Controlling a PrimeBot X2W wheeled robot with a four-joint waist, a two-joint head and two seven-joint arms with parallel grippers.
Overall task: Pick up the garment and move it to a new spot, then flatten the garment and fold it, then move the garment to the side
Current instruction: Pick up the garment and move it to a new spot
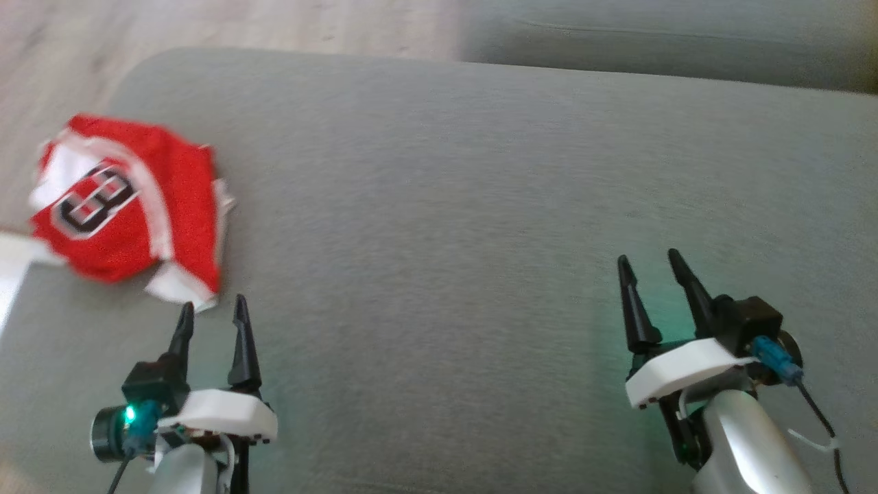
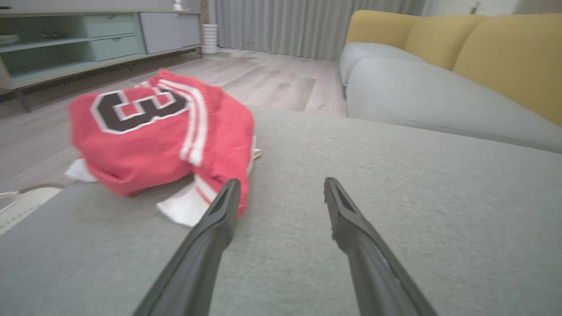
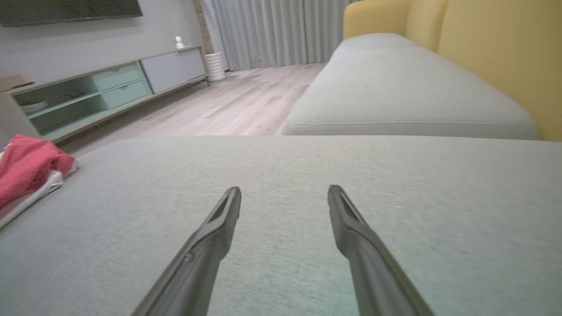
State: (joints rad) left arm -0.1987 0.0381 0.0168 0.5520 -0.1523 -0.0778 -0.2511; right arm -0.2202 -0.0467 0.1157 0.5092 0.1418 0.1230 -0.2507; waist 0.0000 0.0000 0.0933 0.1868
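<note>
A wide grey sofa cushion (image 1: 446,206) lies in front of the robot, with pale wood floor (image 1: 240,27) beyond it. The left gripper (image 1: 213,302) is above the cushion, its fingers spread and empty. Its tips are just beside the white hem of the garment (image 1: 130,206), a rumpled red jersey numbered 3 at the cushion's left edge. The right gripper (image 1: 648,256), also spread and empty, is well apart on the right.

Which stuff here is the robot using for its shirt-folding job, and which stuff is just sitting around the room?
For the job:
- red jersey
- left gripper, open
- right gripper, open
- grey cushion the jersey lies on

Just around:
- yellow sofa back
- cabinet
- curtains
- wooden floor
</note>
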